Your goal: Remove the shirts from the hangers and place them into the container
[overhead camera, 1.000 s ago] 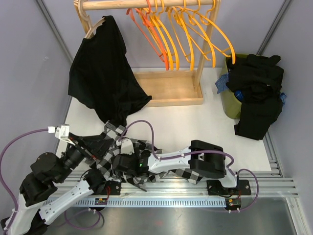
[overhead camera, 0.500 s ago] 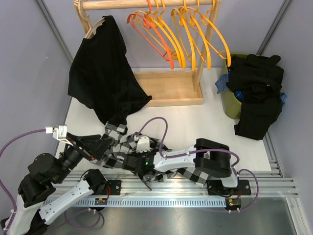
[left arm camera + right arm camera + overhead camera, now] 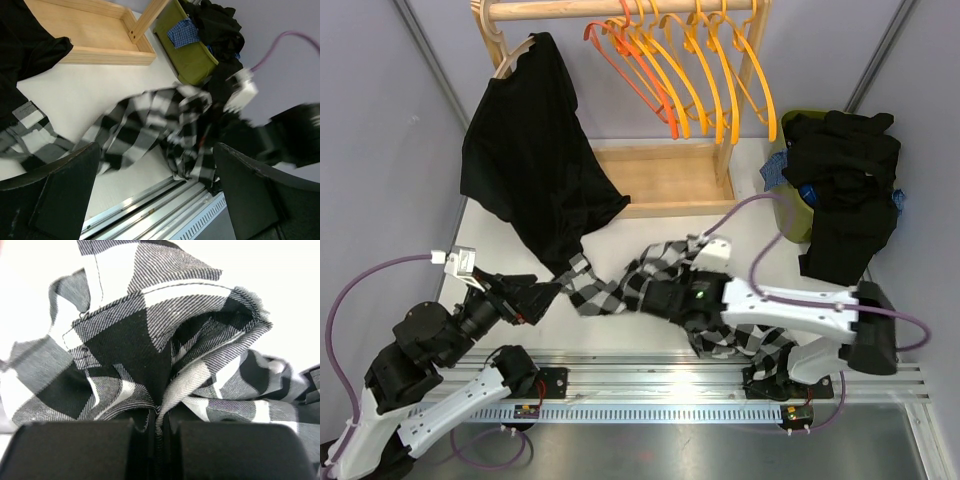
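Checked cloth, limp and light, pinched at one fold.
The checked shirt (image 3: 610, 287) sprawls on the table (image 3: 660, 235) near 6 o'clock. The right gripper (image 3: 160, 427) is clamped on a bunched fold, and the left gripper (image 3: 535, 298) gapes empty. The cloth will likely trail, so gathered folds grip best. The container (image 3: 788, 215) sits at 2 o'clock.

We saw a white table (image 3: 660, 235) carrying the wooden rack base (image 3: 665, 180), the green container (image 3: 790, 220) and a checked shirt (image 3: 610, 290) trailing across it.
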You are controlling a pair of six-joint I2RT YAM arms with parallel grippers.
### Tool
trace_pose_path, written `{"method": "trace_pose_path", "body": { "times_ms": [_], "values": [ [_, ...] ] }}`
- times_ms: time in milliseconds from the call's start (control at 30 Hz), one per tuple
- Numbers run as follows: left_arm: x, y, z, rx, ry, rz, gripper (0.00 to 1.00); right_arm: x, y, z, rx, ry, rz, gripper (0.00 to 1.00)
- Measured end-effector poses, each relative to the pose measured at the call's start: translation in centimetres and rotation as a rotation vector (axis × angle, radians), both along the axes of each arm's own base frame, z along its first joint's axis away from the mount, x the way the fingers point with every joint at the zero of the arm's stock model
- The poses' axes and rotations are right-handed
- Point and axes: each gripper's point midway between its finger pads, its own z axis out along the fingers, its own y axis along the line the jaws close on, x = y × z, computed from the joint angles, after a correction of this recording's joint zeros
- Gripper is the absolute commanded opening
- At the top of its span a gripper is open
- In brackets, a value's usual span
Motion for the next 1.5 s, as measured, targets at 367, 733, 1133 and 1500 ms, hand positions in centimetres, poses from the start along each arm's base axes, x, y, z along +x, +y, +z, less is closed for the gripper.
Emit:
{"method": "trace_pose_path", "body": {
  "times_ms": [367, 733, 1133, 1500],
  "values": [
    [0.6, -1.6, -0.4, 0.031, 0.032, -0.031, 0.99, 3.6, -15.5, 17.7, 0.237, -0.409, -0.287, 0.00],
    [1.5, -4.2, -0.7, 0.060, 0.070, -0.087, 0.99, 6.4, -26.3, 23.7, -0.071, -0.450, -0.525, 0.00],
    [0.8, -4.5, 2.4, 0.016, 0.032, -0.126, 0.99, 17.5, -33.8, 33.6, -0.039, -0.561, -0.610, 0.00],
    [0.4, -4.2, 2.7, 0.002, 0.049, -0.129, 0.99, 26.4, -39.7, 48.3, 0.199, -1.122, -0.418, 0.00]
  ]
}}
